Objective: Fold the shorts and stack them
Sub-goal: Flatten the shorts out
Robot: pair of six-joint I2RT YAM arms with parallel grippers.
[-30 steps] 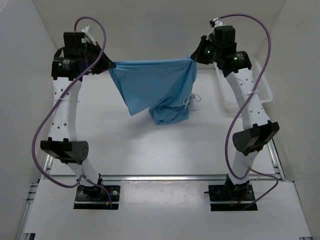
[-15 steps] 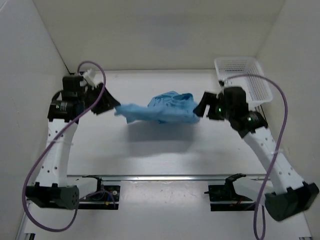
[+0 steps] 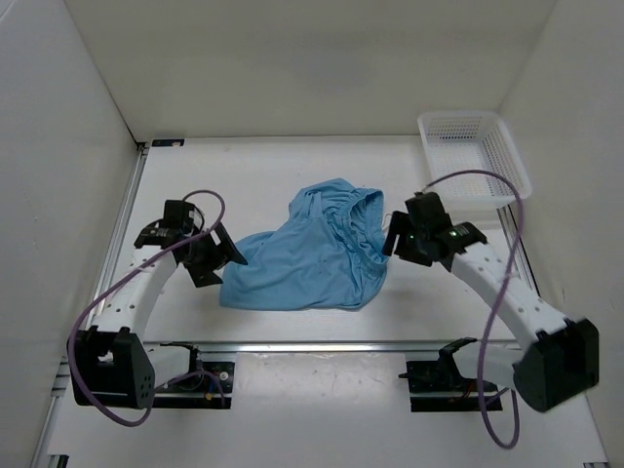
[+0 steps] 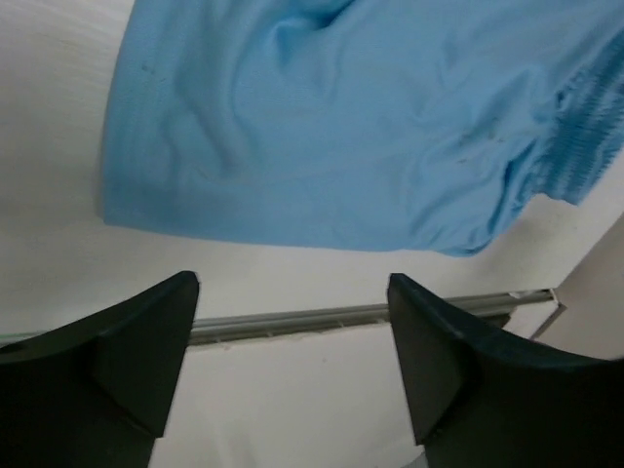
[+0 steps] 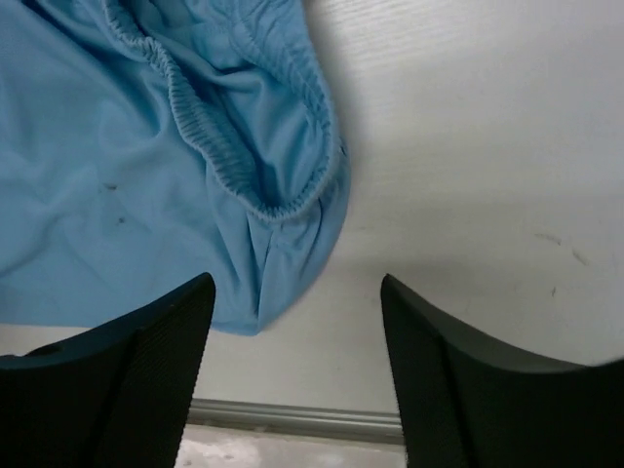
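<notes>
White tabletop [image 3: 292, 166] boxed in by plain white walls, seen from above.

At left, left gripper [image 3: 226, 258] low over the surface, jaws spread apart and holding nothing, just beside the left edge of the shorts [image 3: 302, 261]. In the wrist view, both fingers clear of the cloth, with bare tabletop and a metal rail [image 4: 322, 317] between them. Half a second before, clamped on that same edge with the garment strung in the air between the arms; a second before, held high and spread wide.

At centre, shorts now dropped and resting on the tabletop as a loose, rumpled heap. One broad, smoother panel toward the left; gathered waistband [image 5: 210, 146] bunched and turned over toward the right. Not flat, not square, no clean fold yet.

At right, right gripper [image 3: 395, 241] likewise parted and empty, just off the waistband side of the cloth, fingers free of it in the wrist view. Farther right, white mesh basket [image 3: 478, 202] at the far corner, well apart from the shorts.

Judged meaning for the task: lay-down after the airborne spread apparently complete, garment released on both sides. Smoothing and folding not yet begun, stacking further off.
</notes>
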